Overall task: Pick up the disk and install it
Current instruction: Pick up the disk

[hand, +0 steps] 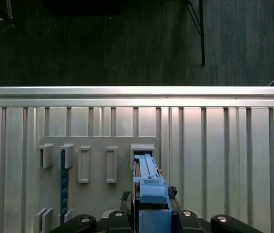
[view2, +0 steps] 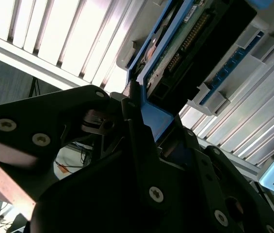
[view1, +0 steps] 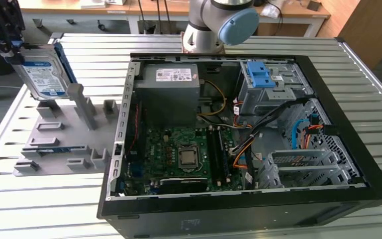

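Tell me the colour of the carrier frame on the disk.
Blue. The disk's carrier frame shows best in the first wrist view.

Over the rack (view1: 58,149), the disk (view1: 42,72); case (view1: 244,216) alongside.

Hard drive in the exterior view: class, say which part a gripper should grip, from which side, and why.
Grip the hard drive at its top end, across its blue carrier frame, coming from above. It is upright over the grey fixture, so the top end is free. The gripper is shut on it there.
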`<state>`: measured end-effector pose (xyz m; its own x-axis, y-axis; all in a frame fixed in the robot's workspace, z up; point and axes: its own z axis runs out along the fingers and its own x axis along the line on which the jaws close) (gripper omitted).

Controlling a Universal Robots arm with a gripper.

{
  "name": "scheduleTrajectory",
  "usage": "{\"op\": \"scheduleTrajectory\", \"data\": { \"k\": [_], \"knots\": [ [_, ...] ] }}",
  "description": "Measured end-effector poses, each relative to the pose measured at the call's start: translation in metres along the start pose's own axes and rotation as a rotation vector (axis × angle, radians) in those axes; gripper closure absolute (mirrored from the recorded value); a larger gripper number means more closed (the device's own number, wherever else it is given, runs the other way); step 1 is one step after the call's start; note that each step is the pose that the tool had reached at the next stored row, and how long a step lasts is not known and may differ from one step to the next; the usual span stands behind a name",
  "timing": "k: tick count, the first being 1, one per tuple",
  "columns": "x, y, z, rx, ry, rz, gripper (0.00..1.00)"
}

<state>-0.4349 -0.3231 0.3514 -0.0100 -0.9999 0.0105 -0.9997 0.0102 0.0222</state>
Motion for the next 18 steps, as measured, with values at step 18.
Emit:
{"op": "scheduleTrajectory", "data": {
  "k": [18],
  "knots": [
    [0.0002, 0.0004, -0.0162, 0.0001, -0.0001, 0.000, 0.64]
  ]
}}
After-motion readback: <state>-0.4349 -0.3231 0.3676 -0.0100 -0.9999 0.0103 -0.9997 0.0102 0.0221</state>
